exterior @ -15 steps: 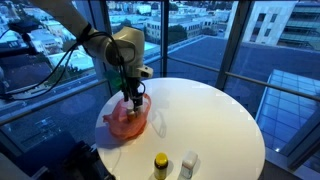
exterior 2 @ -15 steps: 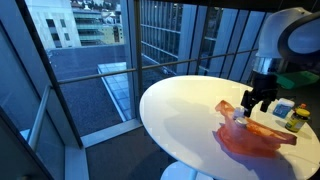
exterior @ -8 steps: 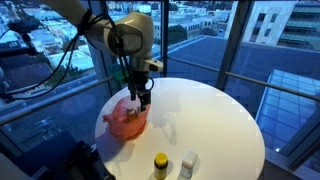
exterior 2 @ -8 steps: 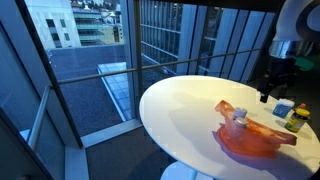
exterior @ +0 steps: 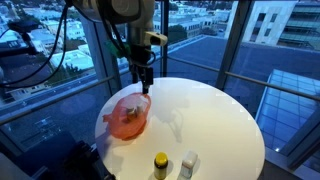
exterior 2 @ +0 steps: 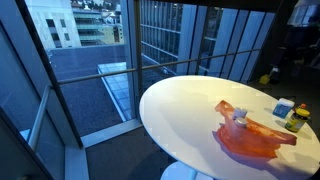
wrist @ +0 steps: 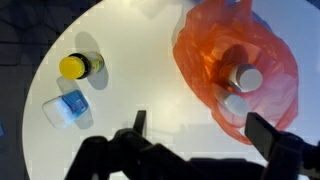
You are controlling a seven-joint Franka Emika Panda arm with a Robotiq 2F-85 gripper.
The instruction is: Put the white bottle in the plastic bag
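- Exterior view, window side:
  - The pincer (exterior: 146,78) hangs clear above the bag (exterior: 127,116), offset a little toward the middle of the worktop (exterior: 215,120).
  - The spread of the jaws is hard to read at this angle, and nothing seems to hang from them.
  - The bottle can be made out inside the orange film from here.
  - A jar (exterior: 160,163) and a tub (exterior: 188,163) stand at the near rim, well apart from the bag.
- Exterior view, other side:
  - The bag (exterior 2: 258,140) lies flat on the worktop (exterior 2: 180,110).
  - A pale shape, probably the bottle (exterior 2: 240,115), sits at the bag's end farther from the camera.
  - The pincer is lost in the dark top corner, so its state cannot be told here.
- Wrist view:
  - The pincer (wrist: 200,135) is spread wide and holds nothing, with only bare worktop (wrist: 150,40) and the bag's edge between the fingers (wrist: 140,125).
  - The bottle (wrist: 247,78) shows white through the bag (wrist: 215,35), inside it, ahead of the pincer and toward the finger on the picture's right.
  - Its long axis cannot be fixed. It looks near end-on, with a second pale patch just beside the cap.
- Judgement: the bottle is already bagged, so the coming move needs only a clean path away from the bag, not a grasp.
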